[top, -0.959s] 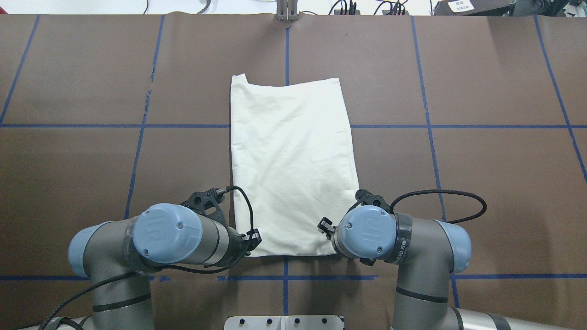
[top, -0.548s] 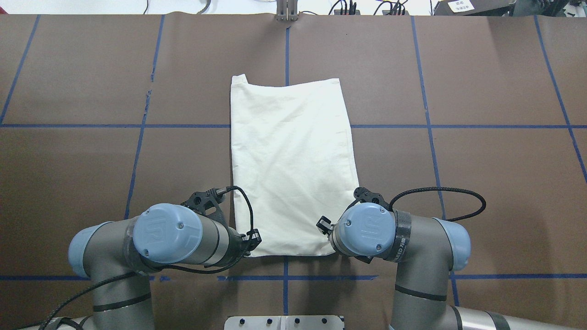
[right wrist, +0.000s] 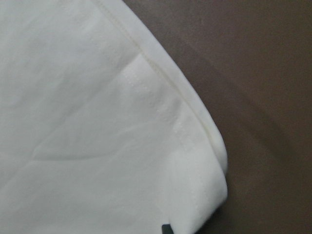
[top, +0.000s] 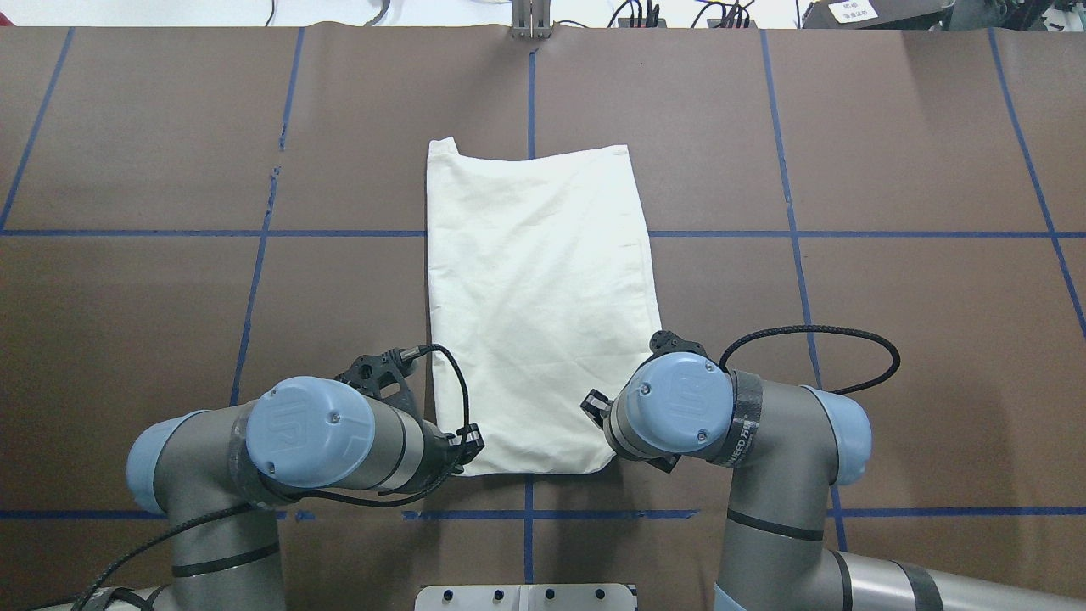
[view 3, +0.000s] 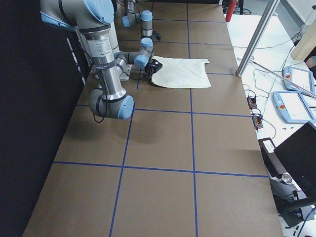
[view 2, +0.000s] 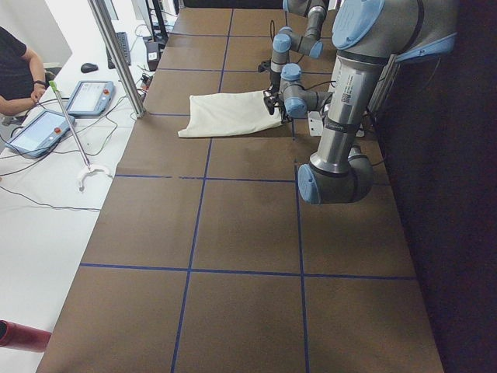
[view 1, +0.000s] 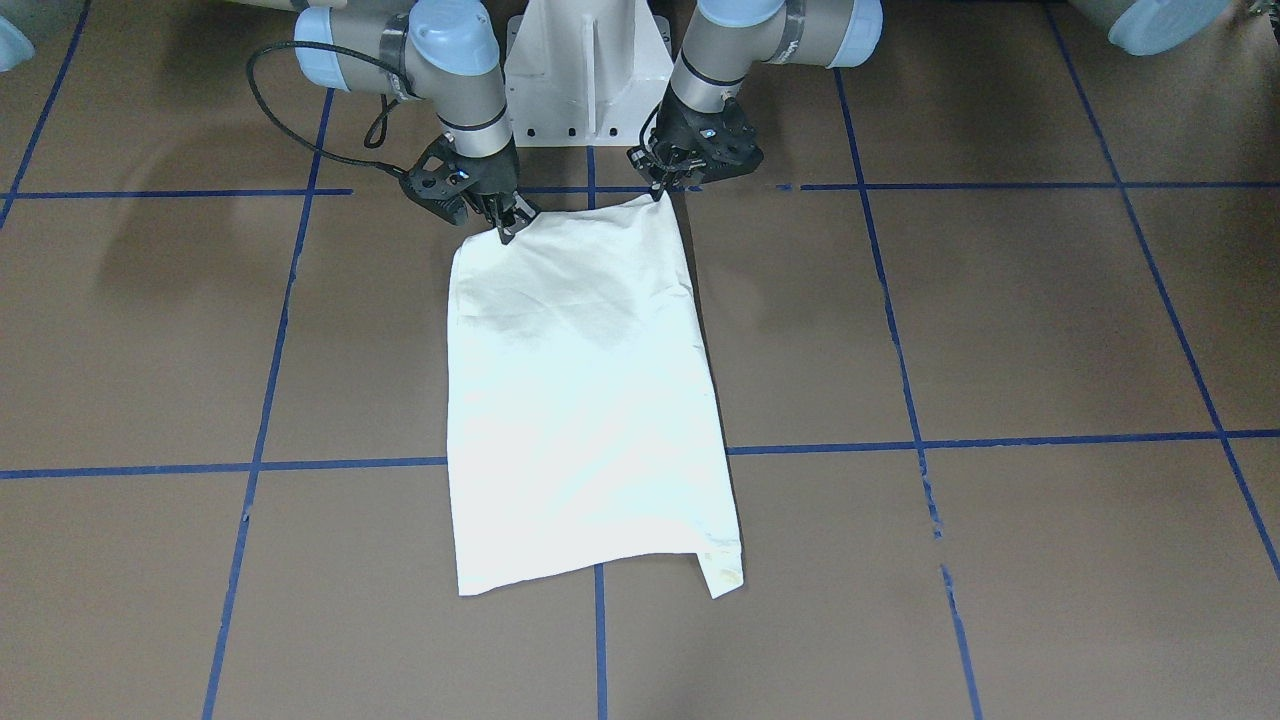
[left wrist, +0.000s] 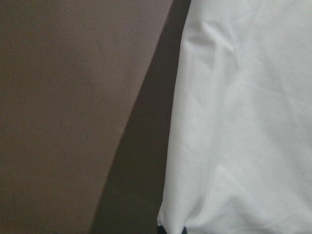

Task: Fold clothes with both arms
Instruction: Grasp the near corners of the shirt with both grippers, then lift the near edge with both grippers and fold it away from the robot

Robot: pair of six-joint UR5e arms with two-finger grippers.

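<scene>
The cream shirt (top: 539, 305) lies as a long folded rectangle in the middle of the brown table, plain side up; no print shows. In the front-facing view my left gripper (view 1: 660, 190) is shut on its near corner on that view's right, pulling it up to a point. My right gripper (view 1: 508, 228) is shut on the other near corner and holds it slightly raised. Overhead, both grippers are mostly hidden under the wrists. The left wrist view shows the shirt's edge (left wrist: 243, 122) and the right wrist view shows a hemmed corner (right wrist: 97, 122).
The white pedestal base (view 1: 585, 70) stands just behind the grippers. Blue tape lines (top: 254, 233) grid the brown table. In the left side view a metal post (view 2: 116, 54), tablets (view 2: 89, 97) and a seated operator (view 2: 15, 70) are beyond the table's far edge.
My right wrist has moved slightly away from the robot and inward, drawing the shirt's near right corner with it. The left arm has not moved.
</scene>
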